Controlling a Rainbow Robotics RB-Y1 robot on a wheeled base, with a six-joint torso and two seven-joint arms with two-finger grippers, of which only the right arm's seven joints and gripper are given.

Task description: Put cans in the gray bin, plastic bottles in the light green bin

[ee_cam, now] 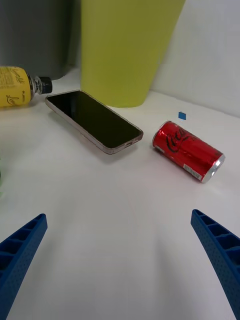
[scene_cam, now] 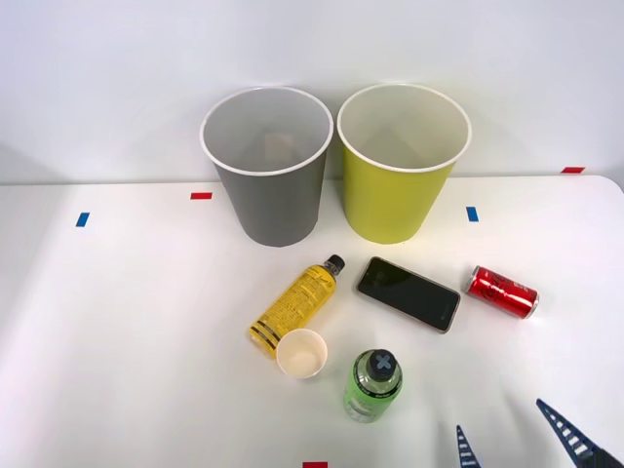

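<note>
a: looking at the right gripper (ee_cam: 120, 265) first — jaws wide apart, nothing btwn them, hanging low over bare worktop (scene_cam: 117, 341) at the near right corner.

b: closest thing to it?

a: the red can (ee_cam: 188, 150), lying on its side just ahead and a bit to the right. phone (ee_cam: 94, 121) sits near its left, not touching.

b: so the can's the likely first pick. risks?

a: it's round and on its side, so if one finger lands before the other it'll prob roll away, maybe toward the worktop edge. also jaws coming in skewed could nudge the phone.

b: and the bottles?

a: yellow bottle (scene_cam: 296, 304) lies on its side in front of the gray bin (scene_cam: 268, 166), cap pointing at the bins, base right beside the paper cup (scene_cam: 300, 353) — looks like touching, can't be sure. green bottle (scene_cam: 372, 384) stands upright near the cup.

b: so grabbing either could knock the cup.

a: yep, and the green one is tall-ish, a side bump could tip it. last worry: the gray bin and light green bin (scene_cam: 402, 166) stand almost rim to rim, so a drop off-centre w/ the can could land in the wrong one or bounce off a rim.
</note>
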